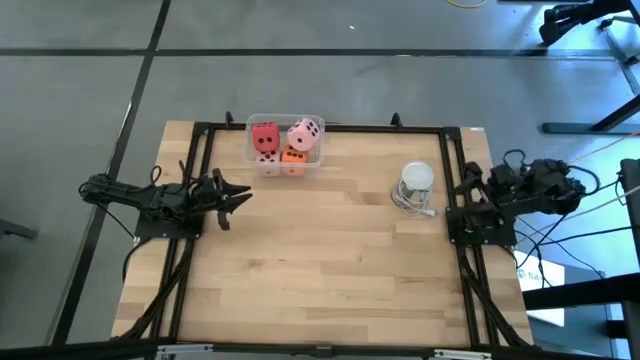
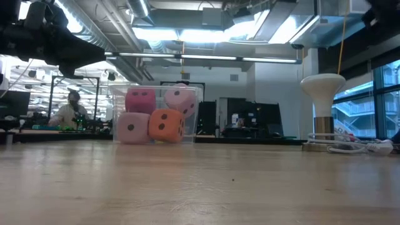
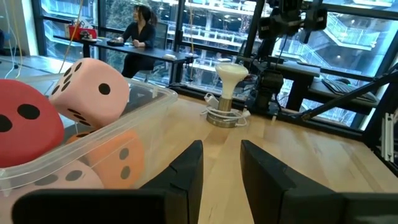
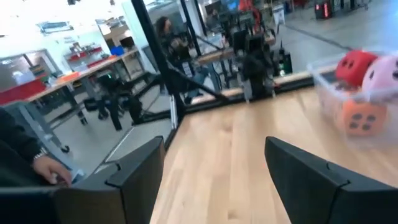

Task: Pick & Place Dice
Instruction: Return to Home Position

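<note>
Left gripper [image 3: 222, 149]: empty, fingers apart, beside the tub [image 3: 163, 98].
Right gripper [image 4: 214, 149]: empty, wide open, at the right edge of the table [image 1: 330, 260].
Dice [image 1: 268, 137]: all four in the tub.
Progress: sorting looks done; only parking the arms remains.

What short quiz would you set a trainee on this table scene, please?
1. True or false: every soft-looking die in view lies inside the clear plastic tub.
2. Which die sits in the upper layer beside the red die? A) green die B) pale pink die C) blue die
3. In what state are the left gripper and the right gripper?
Key: 1 true; 2 B; 3 both open, holding nothing.
</note>
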